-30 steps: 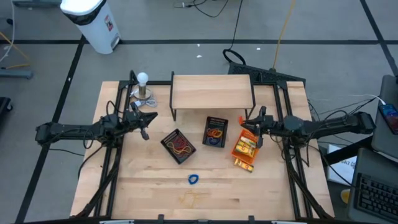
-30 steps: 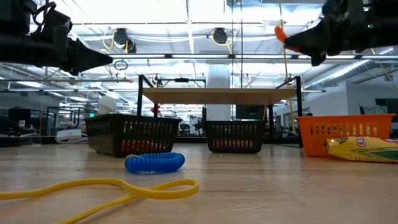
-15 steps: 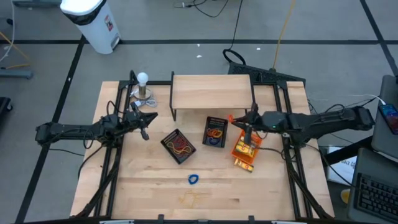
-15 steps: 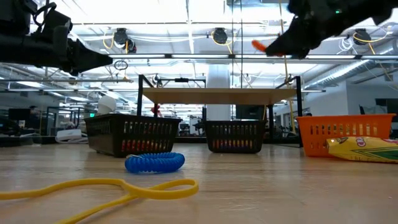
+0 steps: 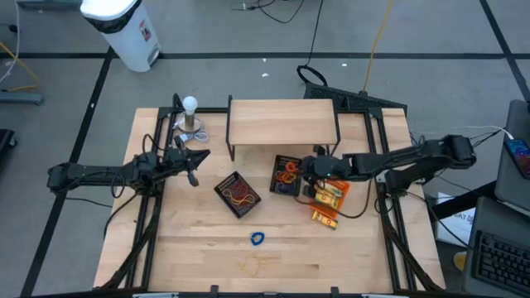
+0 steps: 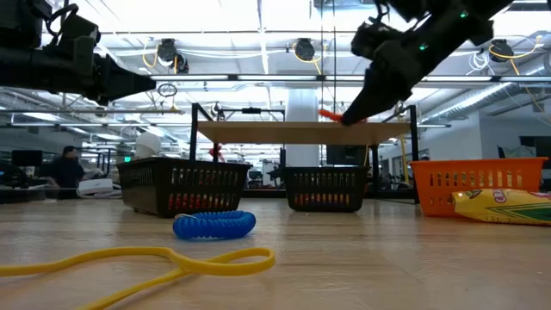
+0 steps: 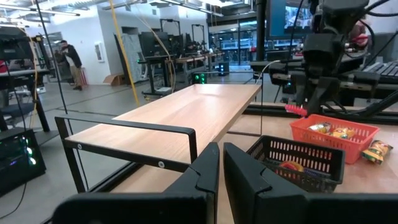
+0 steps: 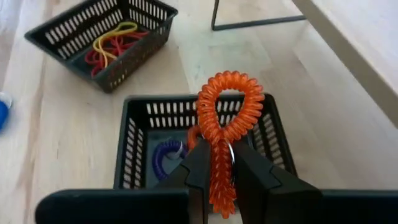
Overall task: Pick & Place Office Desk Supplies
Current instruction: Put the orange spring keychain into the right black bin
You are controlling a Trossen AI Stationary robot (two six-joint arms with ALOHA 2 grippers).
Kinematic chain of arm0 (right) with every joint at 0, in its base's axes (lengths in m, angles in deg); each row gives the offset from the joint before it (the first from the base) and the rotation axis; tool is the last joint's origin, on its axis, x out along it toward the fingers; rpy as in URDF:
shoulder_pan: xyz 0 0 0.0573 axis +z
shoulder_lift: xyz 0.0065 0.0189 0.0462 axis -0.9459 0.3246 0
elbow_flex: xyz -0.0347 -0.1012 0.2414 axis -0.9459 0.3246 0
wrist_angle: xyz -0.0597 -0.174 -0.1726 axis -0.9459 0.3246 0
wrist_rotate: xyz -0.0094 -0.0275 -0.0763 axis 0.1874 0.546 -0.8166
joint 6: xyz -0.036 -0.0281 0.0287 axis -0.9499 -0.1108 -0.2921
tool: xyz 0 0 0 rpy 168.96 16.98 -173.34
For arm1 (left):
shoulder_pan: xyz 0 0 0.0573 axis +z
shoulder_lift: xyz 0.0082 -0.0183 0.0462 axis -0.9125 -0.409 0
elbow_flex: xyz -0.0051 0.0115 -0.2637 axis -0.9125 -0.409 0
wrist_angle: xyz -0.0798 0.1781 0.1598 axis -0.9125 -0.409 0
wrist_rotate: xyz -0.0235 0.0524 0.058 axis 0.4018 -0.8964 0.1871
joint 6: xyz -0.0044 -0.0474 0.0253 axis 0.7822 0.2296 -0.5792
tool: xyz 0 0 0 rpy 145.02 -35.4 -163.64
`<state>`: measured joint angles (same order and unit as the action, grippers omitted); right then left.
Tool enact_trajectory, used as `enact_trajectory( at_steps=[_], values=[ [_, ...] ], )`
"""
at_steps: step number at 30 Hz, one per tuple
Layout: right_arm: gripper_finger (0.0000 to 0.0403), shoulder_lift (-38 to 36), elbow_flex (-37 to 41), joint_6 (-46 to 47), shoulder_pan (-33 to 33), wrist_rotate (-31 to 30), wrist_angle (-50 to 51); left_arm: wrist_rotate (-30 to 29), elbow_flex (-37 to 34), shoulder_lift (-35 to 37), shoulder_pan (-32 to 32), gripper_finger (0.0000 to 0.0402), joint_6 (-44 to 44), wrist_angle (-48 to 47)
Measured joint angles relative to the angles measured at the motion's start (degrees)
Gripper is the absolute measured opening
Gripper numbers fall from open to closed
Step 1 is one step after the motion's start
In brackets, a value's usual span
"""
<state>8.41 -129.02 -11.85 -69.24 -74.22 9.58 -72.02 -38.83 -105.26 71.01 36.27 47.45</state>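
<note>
My right gripper (image 5: 305,171) hangs over the middle black mesh basket (image 5: 287,175), shut on an orange coiled band (image 8: 227,109). That basket (image 8: 134,155) holds a purple coil (image 8: 166,155) and another orange one. A second black basket (image 5: 238,194) to its left holds red and yellow bands (image 8: 112,45). A blue coil (image 5: 257,239) and a yellow loop (image 6: 172,258) lie on the table near its front edge. My left gripper (image 5: 195,157) waits shut at the left, level and clear of everything. My right gripper pinches the orange coil between its two fingers at the place where its strands cross (image 8: 219,149). The fingers (image 8: 198,162) slant down from the table's right side. The coil's loop stands out past the fingertips, lifted clear above the basket.
An orange tray (image 5: 329,194) with yellow packets sits just right of the middle basket, and one packet (image 5: 325,218) lies in front of it. A wooden shelf on black legs (image 5: 282,122) stands behind the baskets. A white ball on a stand (image 5: 191,116) is at the far left.
My right gripper has travelled toward the table's left edge, from above the orange tray to above the middle black basket, tipping its fingers downward. The orange coil has gone with it, still clear of the table.
</note>
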Motion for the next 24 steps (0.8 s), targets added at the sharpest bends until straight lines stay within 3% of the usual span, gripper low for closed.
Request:
enact_trajectory(
  at_steps=[12,24],
  values=[
    [0.0036,9.0,-0.1,1.5,-1.5,2.9,-4.1,0.0,0.0,0.0,0.0,0.0026,0.3,-0.2],
    [0.0036,10.5,-0.1,1.1,-1.5,2.9,-5.6,0.0,0.0,0.0,0.0,0.0026,0.2,-0.2]
  ],
)
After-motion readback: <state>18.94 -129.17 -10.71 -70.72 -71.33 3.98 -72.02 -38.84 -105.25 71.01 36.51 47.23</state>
